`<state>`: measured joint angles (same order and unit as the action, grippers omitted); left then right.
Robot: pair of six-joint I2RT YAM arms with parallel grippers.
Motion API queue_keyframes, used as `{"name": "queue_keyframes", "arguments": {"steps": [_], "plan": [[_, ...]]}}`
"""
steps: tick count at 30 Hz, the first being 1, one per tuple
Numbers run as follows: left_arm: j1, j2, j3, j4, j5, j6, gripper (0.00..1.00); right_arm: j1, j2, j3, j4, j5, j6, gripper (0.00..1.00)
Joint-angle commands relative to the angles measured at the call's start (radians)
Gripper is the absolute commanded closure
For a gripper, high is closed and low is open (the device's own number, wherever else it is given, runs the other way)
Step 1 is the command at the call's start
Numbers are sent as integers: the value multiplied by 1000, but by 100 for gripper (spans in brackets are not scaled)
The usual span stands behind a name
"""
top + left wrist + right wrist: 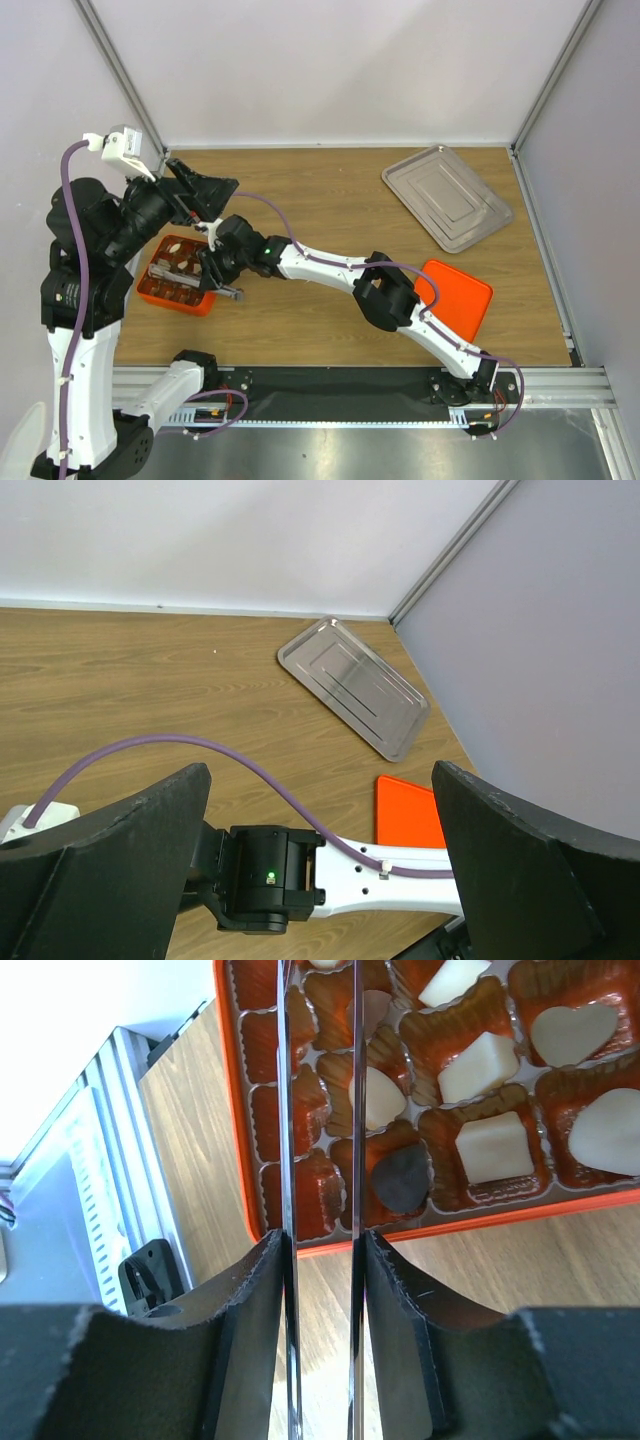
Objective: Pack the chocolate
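Note:
The orange gridded box (160, 291) sits at the table's left; in the right wrist view its rim (228, 1110) frames cups of chocolate: several cream-white pieces (484, 1064) and one dark brown piece (402, 1178) in a near-row cup. My right gripper (218, 264) reaches across to the box and is shut (320, 1245) on thin metal tongs (285, 1110), whose two blades stand slightly apart over the box's near-left cups. The blade tips are cut off by the frame, so I cannot tell if they hold anything. My left gripper (205, 190) hangs open and empty above the box's far side (320, 770).
A steel tray (447, 197) lies at the far right, also in the left wrist view (355, 685). An orange lid (460, 296) lies right of centre under the right arm (408, 810). The right arm spans the table's middle. The table's metal edge rail (110, 1160) runs beside the box.

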<state>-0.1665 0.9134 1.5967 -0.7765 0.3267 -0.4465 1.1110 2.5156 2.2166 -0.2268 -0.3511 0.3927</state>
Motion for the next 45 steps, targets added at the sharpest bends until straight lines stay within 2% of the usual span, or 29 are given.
{"name": "queue_keyframes", "arguments": {"steps": [1,12,21,31,45], "plan": [[7,-2,-9,39,18,-18,0,-4,15,52,34,-31,9,59],[7,2,-15,46,17,-17,0,-8,12,54,43,-22,9,56],[7,5,-11,42,11,-17,0,-17,-12,38,64,-22,6,59],[5,24,39,0,-28,2,0,-49,-121,-93,148,-37,9,62],[7,36,39,-7,18,-20,0,-151,-340,-325,285,-112,38,62]]}}
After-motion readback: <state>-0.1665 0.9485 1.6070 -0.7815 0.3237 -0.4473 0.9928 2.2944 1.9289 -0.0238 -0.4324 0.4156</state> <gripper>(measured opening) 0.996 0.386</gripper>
